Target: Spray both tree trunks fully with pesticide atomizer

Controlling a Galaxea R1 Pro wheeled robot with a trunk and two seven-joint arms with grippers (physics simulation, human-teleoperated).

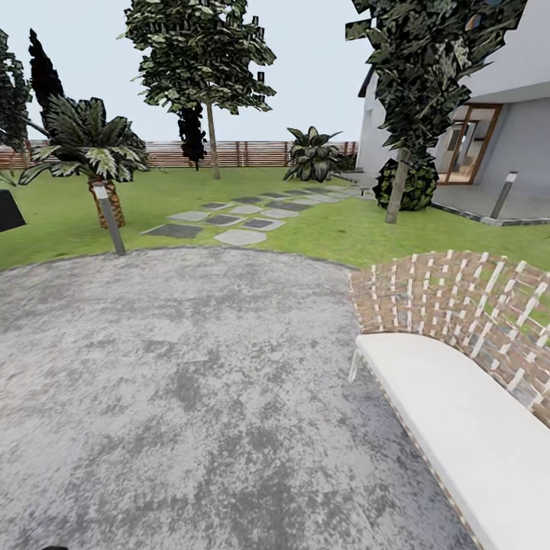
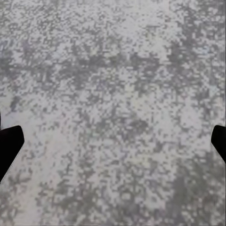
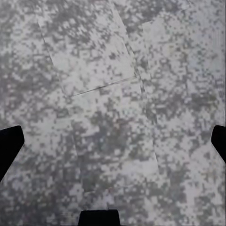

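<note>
1. From the head camera I see a grey speckled paved patch [image 1: 191, 382], with a white bench [image 1: 458, 428] with a woven back at my right.
2. Beyond it lies the lawn [image 1: 336, 229], ringed by a slat fence [image 1: 252, 153].
3. Several trees stand there, among them one far off by the fence [image 1: 213, 145], one nearer on the right [image 1: 397, 191]. I cannot spot the sprayer.
4. My left gripper [image 2: 113, 141] hangs spread wide over the paving, holding nothing.
5. My right gripper [image 3: 113, 141] is likewise spread and empty.
</note>
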